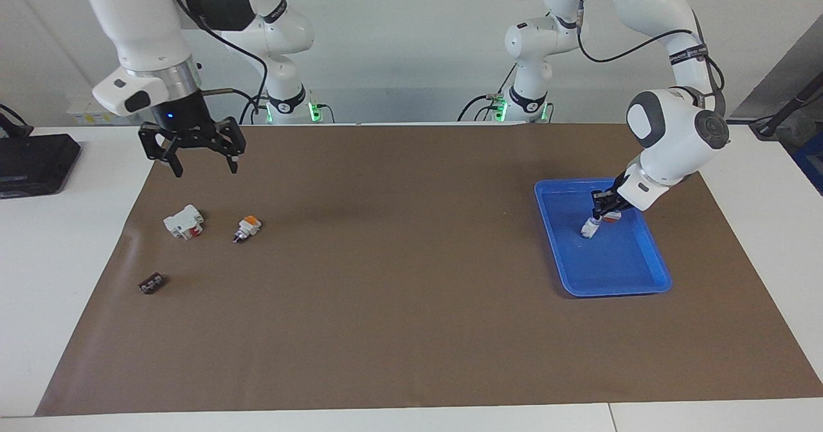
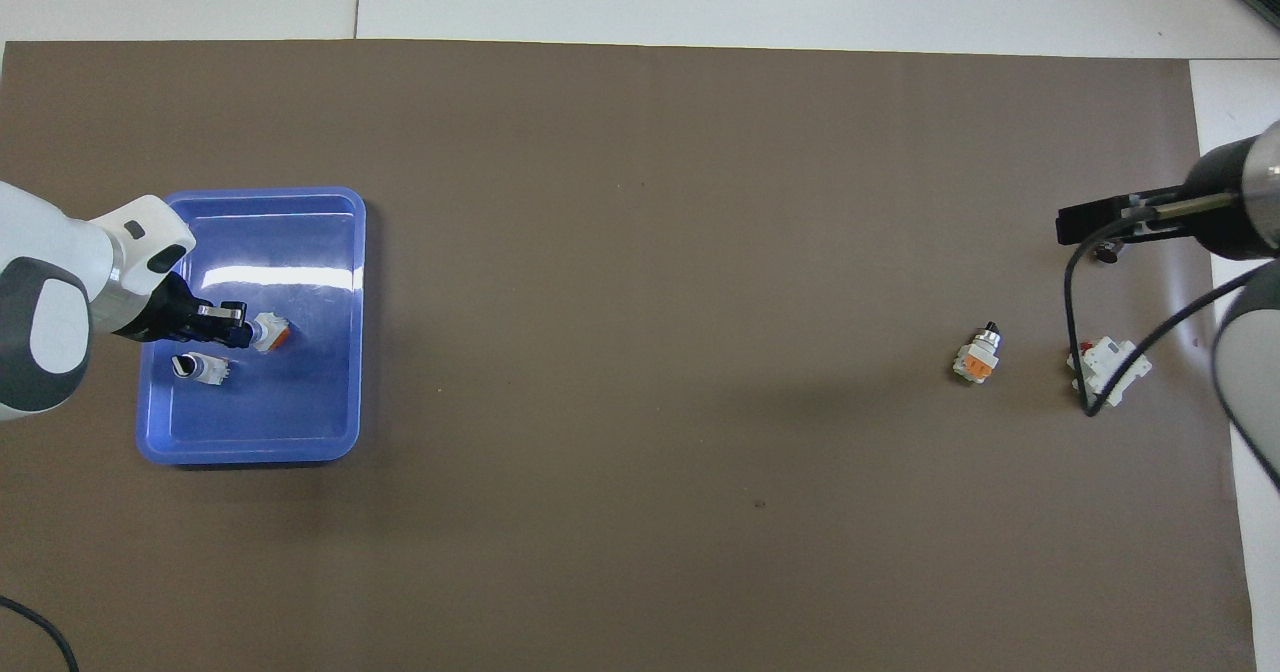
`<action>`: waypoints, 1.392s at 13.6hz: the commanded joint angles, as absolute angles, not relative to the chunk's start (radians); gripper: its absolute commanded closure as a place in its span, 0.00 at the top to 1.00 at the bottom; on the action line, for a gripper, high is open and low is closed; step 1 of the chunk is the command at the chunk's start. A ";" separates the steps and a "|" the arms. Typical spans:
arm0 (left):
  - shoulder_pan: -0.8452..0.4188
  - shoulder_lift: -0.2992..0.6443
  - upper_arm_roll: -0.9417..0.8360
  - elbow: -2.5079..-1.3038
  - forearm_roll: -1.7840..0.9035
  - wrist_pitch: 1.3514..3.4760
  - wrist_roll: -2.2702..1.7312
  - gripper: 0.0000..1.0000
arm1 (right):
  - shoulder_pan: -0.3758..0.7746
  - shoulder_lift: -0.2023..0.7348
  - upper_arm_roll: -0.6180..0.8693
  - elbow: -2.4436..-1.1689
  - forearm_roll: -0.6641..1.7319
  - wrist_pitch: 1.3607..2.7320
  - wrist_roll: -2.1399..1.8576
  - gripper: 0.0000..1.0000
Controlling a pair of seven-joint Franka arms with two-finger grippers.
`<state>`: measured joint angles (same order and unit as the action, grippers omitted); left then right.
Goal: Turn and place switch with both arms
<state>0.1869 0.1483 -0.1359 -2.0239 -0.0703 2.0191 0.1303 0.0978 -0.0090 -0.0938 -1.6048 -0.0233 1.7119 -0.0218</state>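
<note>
The brown mat [image 1: 411,303] is carrying a blue tray [image 1: 649,284] toward the left arm's end. The left gripper [image 1: 602,213], fingers pinched together on a switch [image 1: 588,228], is sitting inside it. The right gripper [image 1: 204,162], fingers apart, is hanging over the mat's right-arm end. Another switch [image 1: 247,227] is lying near the right arm's end.

One white switch [image 1: 247,227] with orange face lies on the brown mat [image 1: 411,329], toward the right arm's end; two others [image 2: 205,367] [image 2: 270,332] lie in the blue tray [image 2: 345,252].

Tray [image 1: 649,283], left arm's end: two switches [image 2: 270,333] inside. Right arm's end: switch [image 1: 247,227] beside larger block [image 1: 184,221].
</note>
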 commanded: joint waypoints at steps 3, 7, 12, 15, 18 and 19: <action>0.156 0.190 -0.133 -1.927 -0.002 1.878 0.058 0.00 | 0.077 -0.012 -0.126 -1.534 -0.014 1.555 0.063 1.00; 0.144 0.206 -0.135 -1.883 0.000 1.879 0.002 0.86 | 0.048 -0.031 -0.114 -1.574 -0.003 1.559 0.075 1.00; 0.144 0.267 -0.137 -1.630 -0.008 1.728 0.000 0.99 | 0.055 -0.035 -0.109 -1.574 -0.002 1.545 0.075 1.00; 0.143 0.275 -0.143 -1.504 -0.018 1.625 0.000 0.99 | 0.055 -0.035 -0.107 -1.572 -0.003 1.546 0.077 1.00; 0.123 0.267 -0.144 -1.376 -0.018 1.488 0.000 0.99 | 0.058 -0.035 -0.107 -1.571 0.000 1.543 0.074 1.00; 0.112 0.262 -0.143 -1.364 -0.020 1.465 -0.002 1.00 | 0.058 -0.035 -0.107 -1.572 0.000 1.536 0.075 1.00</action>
